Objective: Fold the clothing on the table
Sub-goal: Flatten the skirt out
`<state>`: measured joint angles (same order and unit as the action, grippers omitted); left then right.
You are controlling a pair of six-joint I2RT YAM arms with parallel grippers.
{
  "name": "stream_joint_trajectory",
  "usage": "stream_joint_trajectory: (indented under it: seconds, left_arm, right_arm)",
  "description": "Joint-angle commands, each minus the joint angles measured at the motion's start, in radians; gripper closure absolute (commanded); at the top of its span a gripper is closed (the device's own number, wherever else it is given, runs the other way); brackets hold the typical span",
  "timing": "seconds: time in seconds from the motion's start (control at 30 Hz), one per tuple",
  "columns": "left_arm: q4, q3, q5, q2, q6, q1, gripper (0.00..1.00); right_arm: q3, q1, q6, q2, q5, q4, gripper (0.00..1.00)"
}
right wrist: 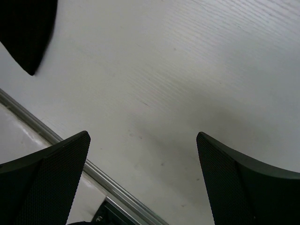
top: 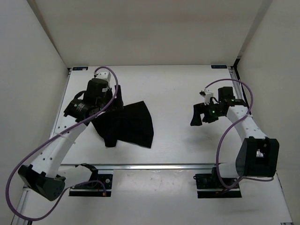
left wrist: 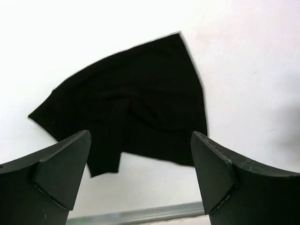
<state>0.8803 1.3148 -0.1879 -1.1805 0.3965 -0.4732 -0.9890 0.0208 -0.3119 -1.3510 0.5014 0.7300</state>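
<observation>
Black clothing [top: 126, 124] lies rumpled, perhaps partly folded, on the white table [top: 178, 89]; left gripper [left wrist: 139, 136] and right gripper [right wrist: 143, 136] both spread wide, empty

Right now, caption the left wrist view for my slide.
Open left end effector hovers above the rumpled black fabric clothing lying on the white matte table.

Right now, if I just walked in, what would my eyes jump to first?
Probably the black clothing, lying rumpled on the left part of the white table. The left pincer hangs wide open above it, holding nothing. Over on the right, the right pincer is open too, well apart from the clothing.
</observation>
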Motion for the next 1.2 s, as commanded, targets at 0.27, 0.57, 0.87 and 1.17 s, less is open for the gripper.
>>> stream_joint_trajectory:
  seconds: [0.27,0.57,0.87,1.17]
  left_arm:
    - [0.178,-0.137,-0.295,-0.226,-0.051,0.2,0.01]
    - [0.083,-0.173,-0.239,-0.225,-0.14,0.398,0.01]
    - [-0.173,-0.298,-0.071,-0.246,-0.116,0.443,0.01]
    - [-0.297,-0.302,-0.019,-0.309,-0.102,0.386,0.24]
  right_arm:
    - [-0.246,0.181,-0.041,-0.151,0.094,0.014,0.01]
    - [-0.258,0.395,-0.125,-0.119,-0.072,0.0,0.01]
    - [-0.315,0.327,-0.138,-0.131,-0.073,0.063,0.01]
    - [-0.278,0.292,-0.124,-0.093,-0.101,0.078,0.02]
